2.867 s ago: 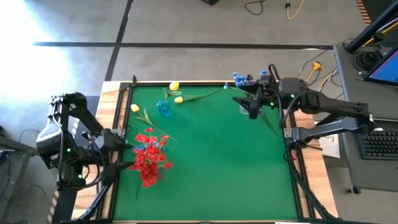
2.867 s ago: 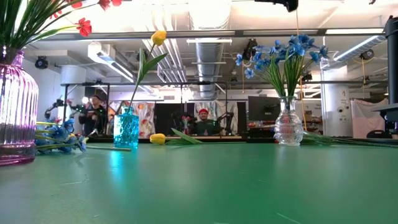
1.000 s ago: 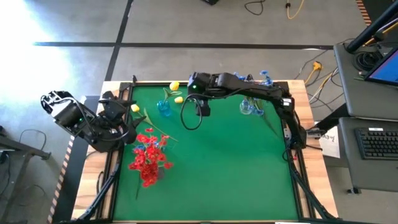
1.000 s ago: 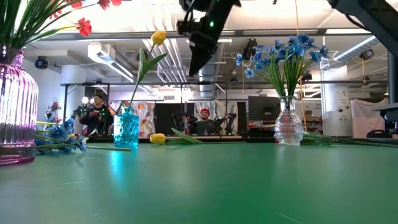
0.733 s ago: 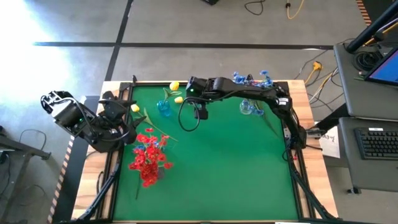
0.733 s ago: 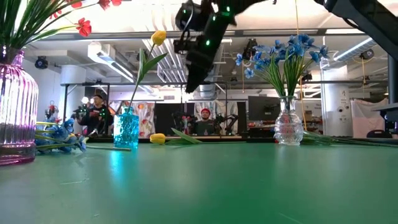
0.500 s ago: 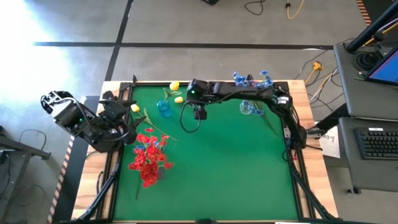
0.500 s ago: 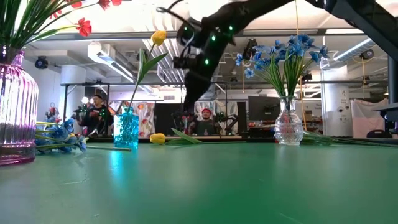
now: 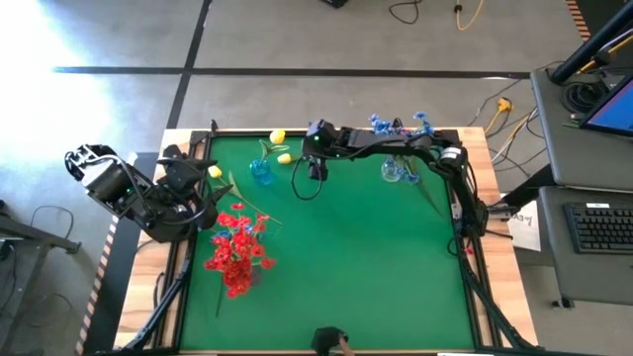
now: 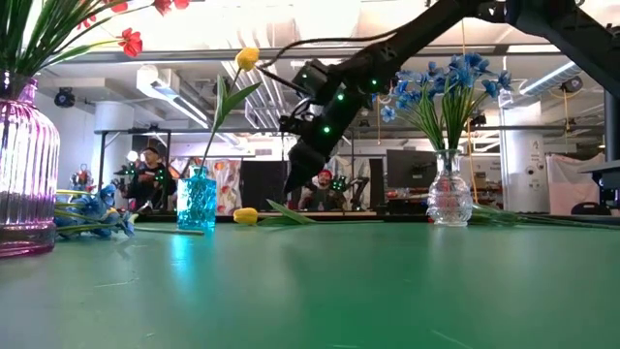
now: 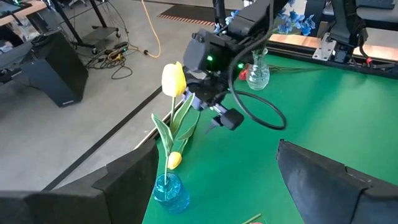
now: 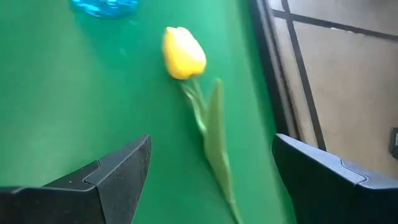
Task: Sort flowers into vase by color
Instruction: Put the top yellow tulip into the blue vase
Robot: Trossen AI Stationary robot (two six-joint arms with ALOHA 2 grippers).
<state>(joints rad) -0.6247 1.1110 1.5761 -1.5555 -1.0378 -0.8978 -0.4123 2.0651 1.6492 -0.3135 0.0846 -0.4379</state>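
The counter (image 9: 346,267) has a green top and stands in a big room with a grey floor, and far behind it some people sit at desks. Three vases wait on it, one for each color, so every flower can go with its friends. The pink vase (image 10: 21,174) holds the red flowers (image 9: 235,255). The clear vase (image 10: 449,194) holds the blue flowers (image 10: 441,82). The small blue vase (image 9: 261,174) already has one yellow flower (image 11: 174,79) standing up in it. Another yellow flower (image 12: 183,53) lies flat on the counter, just beside that blue vase and near the far edge. It is not in a vase yet, so I think it is the next one to pick up. The right arm reaches far across the counter for it. The right pincer (image 9: 316,170) hangs above the lying flower with its two fingers wide apart and nothing between them, ready to come down around the thin green stem (image 12: 211,137). The stem is thin and lies flat, so the fingers may need to get very low to catch it. A few blue flowers (image 10: 92,215) also lie on the counter beside the pink vase, so they seem left to sort too. The left pincer (image 9: 190,203) waits near the left edge of the counter, its fingers apart and empty, out of the way.
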